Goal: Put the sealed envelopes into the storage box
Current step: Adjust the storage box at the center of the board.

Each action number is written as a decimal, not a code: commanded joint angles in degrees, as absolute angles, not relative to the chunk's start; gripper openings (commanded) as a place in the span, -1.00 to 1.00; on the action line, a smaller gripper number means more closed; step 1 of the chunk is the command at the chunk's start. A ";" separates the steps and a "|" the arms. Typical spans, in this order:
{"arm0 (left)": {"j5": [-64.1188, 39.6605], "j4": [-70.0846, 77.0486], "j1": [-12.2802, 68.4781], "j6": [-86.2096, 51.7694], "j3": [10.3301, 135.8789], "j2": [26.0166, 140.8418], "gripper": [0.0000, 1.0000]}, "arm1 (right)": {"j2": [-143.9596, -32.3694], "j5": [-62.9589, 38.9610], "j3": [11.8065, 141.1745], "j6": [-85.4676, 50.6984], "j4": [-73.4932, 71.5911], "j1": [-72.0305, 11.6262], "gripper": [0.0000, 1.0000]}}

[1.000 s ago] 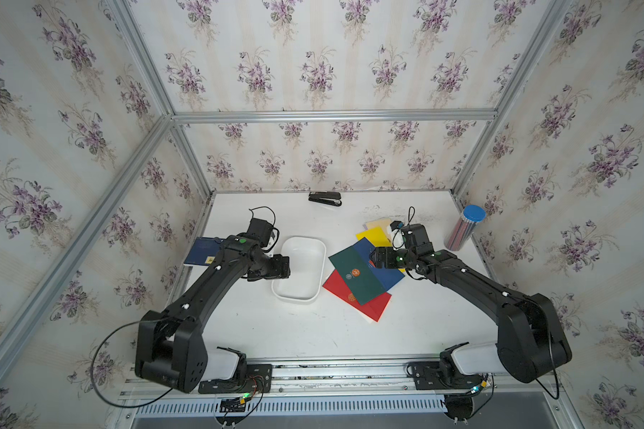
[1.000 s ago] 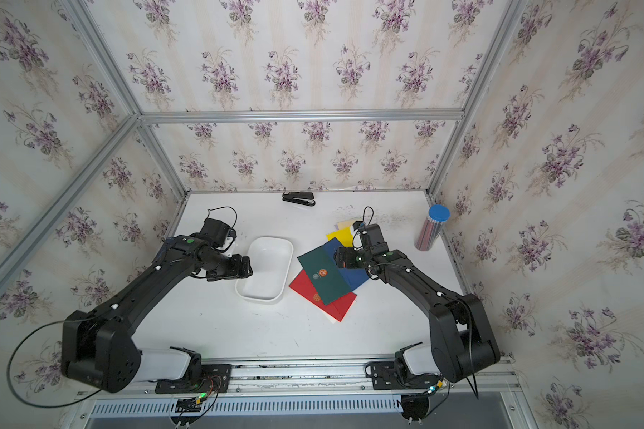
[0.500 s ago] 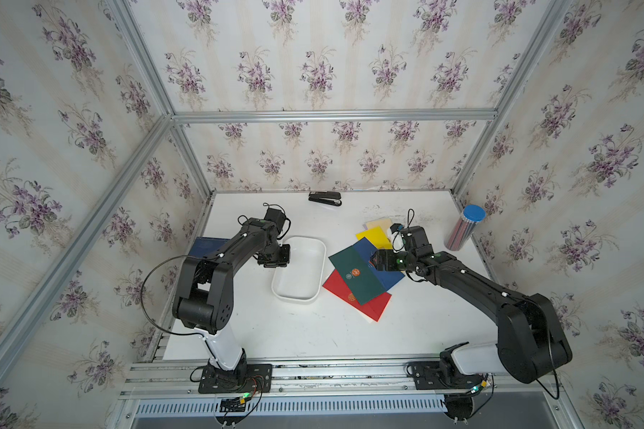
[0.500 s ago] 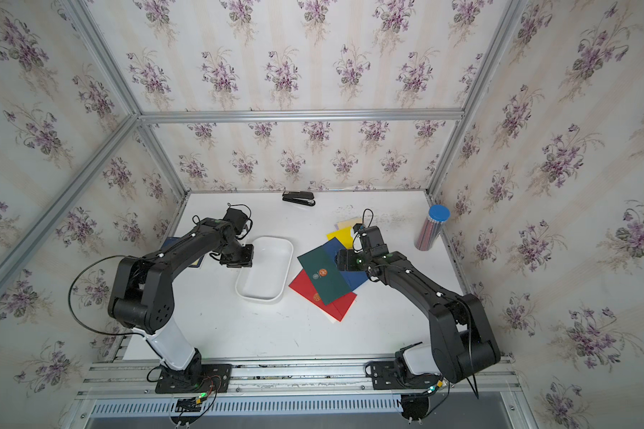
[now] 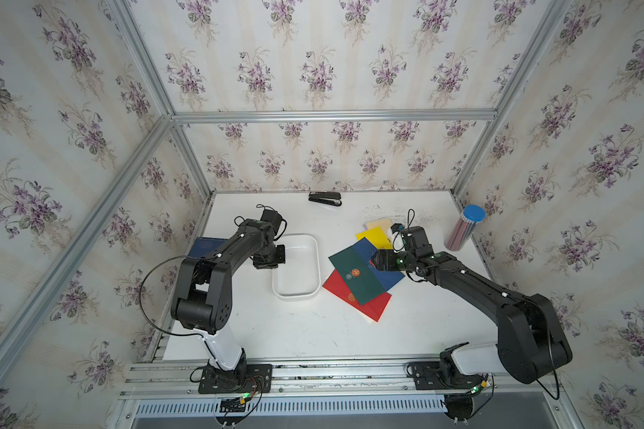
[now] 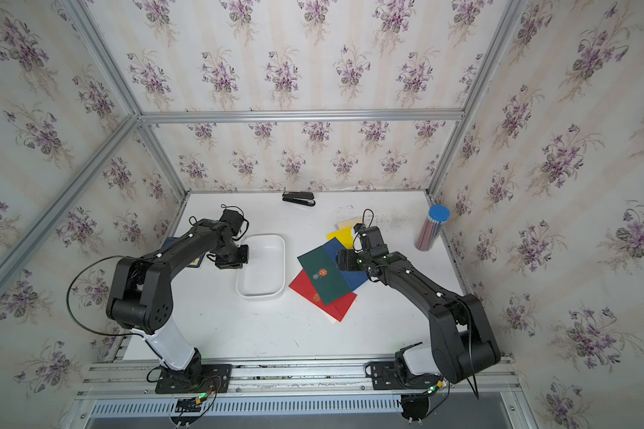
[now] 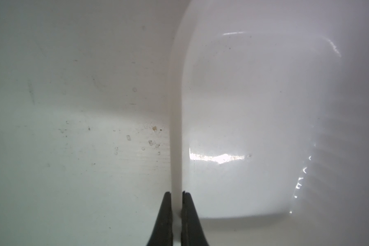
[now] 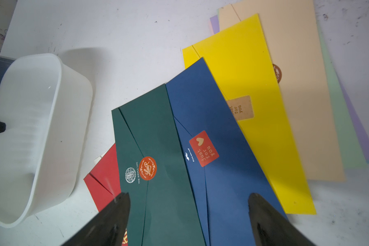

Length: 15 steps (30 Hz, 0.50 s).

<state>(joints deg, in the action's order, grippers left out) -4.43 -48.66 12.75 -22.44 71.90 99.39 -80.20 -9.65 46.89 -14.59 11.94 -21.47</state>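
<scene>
The storage box (image 5: 298,269), a shallow white tray with nothing inside, sits left of centre in both top views. My left gripper (image 7: 176,193) is shut on its left rim (image 7: 176,127), one finger inside and one outside. Sealed envelopes lie fanned to the right of the box: green (image 8: 158,138) on top, then navy (image 8: 217,119), red (image 8: 104,176), yellow (image 8: 243,74) and tan (image 8: 296,64). My right gripper (image 8: 189,196) hangs open just above the green and navy ones, and nothing is between its fingers. In a top view it (image 5: 379,259) is at the pile's right side.
A black stapler (image 5: 325,198) lies by the back wall. A clear blue-lidded pencil tube (image 5: 463,228) stands at the right edge. A dark blue book (image 5: 205,246) lies by the left wall, partly under my left arm.
My left gripper has closed on the box's left rim after the arm shifted toward the box. My right gripper has held almost still over the envelopes.
</scene>
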 commanded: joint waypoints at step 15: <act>-11.05 -40.12 14.00 -56.86 59.17 88.89 -1.00 | -79.56 -9.40 46.15 -15.20 10.71 -21.53 0.78</act>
